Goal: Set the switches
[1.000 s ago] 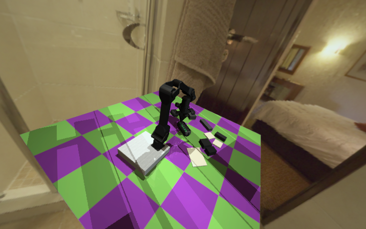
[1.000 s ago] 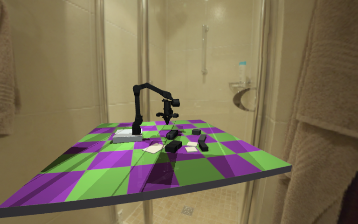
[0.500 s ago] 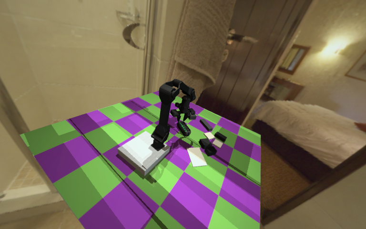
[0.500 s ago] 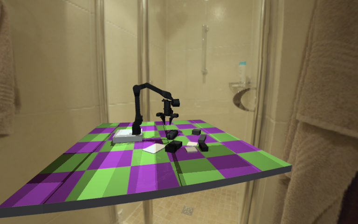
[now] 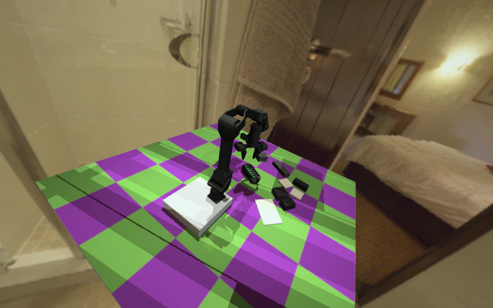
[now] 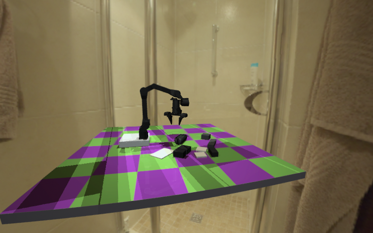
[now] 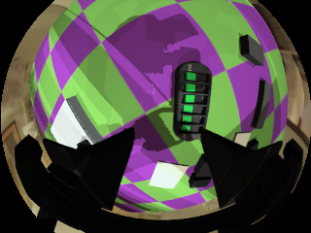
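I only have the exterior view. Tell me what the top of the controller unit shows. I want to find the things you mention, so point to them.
Observer: In the wrist view, the controller unit (image 5: 251, 173) (image 6: 180, 139) (image 7: 191, 102) has a row of switches with green patches facing up.
Operator: Tell me which side of the row the green is on.
Observer: In the wrist view, the green patches sit on the left side.
Operator: Report any marking.
Observer: The wrist view shows small pale lettering near the unit's upper end, too small to read surely.
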### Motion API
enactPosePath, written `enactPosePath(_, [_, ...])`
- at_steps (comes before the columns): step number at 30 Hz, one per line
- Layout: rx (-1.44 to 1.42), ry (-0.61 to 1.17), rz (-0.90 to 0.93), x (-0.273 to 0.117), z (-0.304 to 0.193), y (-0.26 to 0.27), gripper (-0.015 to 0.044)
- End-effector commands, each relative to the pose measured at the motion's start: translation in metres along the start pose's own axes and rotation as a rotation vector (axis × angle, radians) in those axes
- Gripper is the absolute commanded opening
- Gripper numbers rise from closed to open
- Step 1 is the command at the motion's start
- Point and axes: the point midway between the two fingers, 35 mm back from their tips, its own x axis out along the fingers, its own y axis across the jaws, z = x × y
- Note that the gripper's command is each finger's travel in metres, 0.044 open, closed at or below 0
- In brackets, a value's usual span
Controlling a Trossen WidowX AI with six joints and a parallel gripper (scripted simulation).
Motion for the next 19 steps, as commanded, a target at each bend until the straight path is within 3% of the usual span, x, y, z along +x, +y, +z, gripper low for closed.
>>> enactPosePath(1, [0.001,-0.014,-0.024,-0.0414,-0.0009,0.0011,0.0230])
enactPosePath(10, [0.001,-0.014,-0.024,-0.0436,-0.0012,0.0015,0.0000])
enactPosePath(19, [0.001,-0.014,-0.024,-0.0436,-0.0012,0.0015,0.0000])
